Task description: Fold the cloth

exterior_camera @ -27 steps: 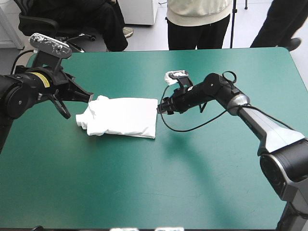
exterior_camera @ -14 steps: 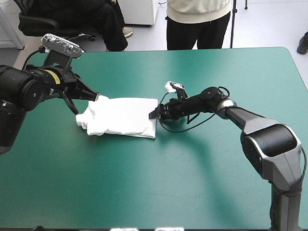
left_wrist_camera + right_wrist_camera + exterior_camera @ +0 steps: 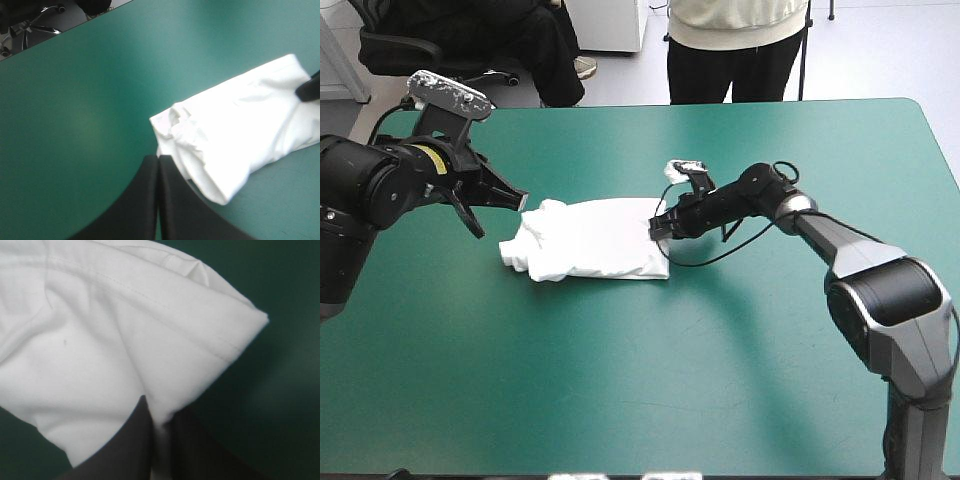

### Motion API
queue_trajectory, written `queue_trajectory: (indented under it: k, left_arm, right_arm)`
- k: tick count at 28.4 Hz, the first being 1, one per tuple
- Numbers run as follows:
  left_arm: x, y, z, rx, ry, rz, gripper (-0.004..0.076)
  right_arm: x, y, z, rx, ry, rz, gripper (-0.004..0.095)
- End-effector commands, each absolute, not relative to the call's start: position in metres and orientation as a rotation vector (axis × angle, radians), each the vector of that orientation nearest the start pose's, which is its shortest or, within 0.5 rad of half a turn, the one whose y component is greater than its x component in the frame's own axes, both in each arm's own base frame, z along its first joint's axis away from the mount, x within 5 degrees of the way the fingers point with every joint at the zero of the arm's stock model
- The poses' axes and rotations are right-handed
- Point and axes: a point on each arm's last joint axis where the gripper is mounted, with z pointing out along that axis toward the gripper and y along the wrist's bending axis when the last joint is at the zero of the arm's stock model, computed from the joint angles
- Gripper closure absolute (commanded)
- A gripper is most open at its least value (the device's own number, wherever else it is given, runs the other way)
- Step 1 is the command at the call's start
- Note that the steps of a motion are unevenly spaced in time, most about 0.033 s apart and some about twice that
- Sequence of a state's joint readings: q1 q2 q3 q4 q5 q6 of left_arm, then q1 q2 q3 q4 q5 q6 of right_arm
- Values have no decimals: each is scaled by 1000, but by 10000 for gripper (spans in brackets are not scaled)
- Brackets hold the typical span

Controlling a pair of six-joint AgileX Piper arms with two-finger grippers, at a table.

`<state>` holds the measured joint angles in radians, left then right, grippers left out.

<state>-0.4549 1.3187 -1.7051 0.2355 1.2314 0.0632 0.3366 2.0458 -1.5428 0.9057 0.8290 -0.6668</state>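
Observation:
The white T-shirt [image 3: 590, 240] lies as a folded bundle near the middle of the teal-green table, with its crumpled end toward the left arm. My right gripper [image 3: 658, 226] is low at the bundle's right edge and shut on the T-shirt. In the right wrist view the white cloth [image 3: 110, 340] runs between the gripper's [image 3: 157, 425] black fingers, near a folded corner. My left gripper [image 3: 520, 200] is shut on nothing. In the left wrist view its tip [image 3: 159, 160] sits just beside the T-shirt's [image 3: 240, 135] crumpled left end.
Bare teal-green cover [image 3: 620, 380] surrounds the bundle on every side, widest toward the table's near edge. The table's far edge [image 3: 620, 106] runs well behind my right arm.
The bundle has slid to the right across the table, with my right gripper holding its right edge. My left gripper has stayed about where it was just before.

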Motion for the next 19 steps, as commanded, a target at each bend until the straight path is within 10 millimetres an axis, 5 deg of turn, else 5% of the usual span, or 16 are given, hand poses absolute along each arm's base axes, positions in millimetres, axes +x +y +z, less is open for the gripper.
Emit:
queue_trajectory:
  k: [1, 3, 12, 19]
  left_arm:
    - [219, -84, 491, 548, 2206, 100, 741]
    - [218, -84, 491, 548, 2206, 97, 741]
    - [218, -84, 491, 562, 2203, 102, 741]
    - [217, -84, 489, 582, 2215, 117, 741]
  right_arm:
    - [385, 149, 270, -611, 2478, 664, 903]
    - [362, 100, 280, -552, 2562, 413, 903]
    - [269, -40, 287, -8, 2685, -31, 908]
    - [237, -103, 281, 282, 2672, -202, 849]
